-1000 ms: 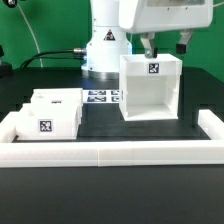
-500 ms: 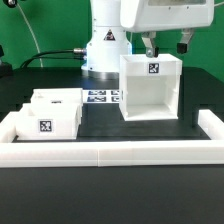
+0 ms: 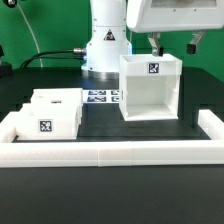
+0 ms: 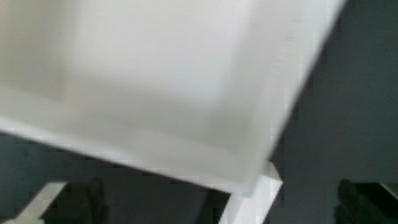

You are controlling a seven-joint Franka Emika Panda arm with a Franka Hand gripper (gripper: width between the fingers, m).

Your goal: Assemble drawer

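Drawer housing upright, just beneath jaws; jaws spread apart, not clamped on it.

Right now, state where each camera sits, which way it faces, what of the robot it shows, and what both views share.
Exterior view: off the arm, on the near side of the border wall, facing the robot base across the table; it shows the base and the open claw above the housing.
Wrist view: on the wrist, close over a blurred, tilted white panel, likely the housing; dark shapes at the frame edge may be claw fingers.
Shared: probably the housing, the claw fingers and the dark table top.
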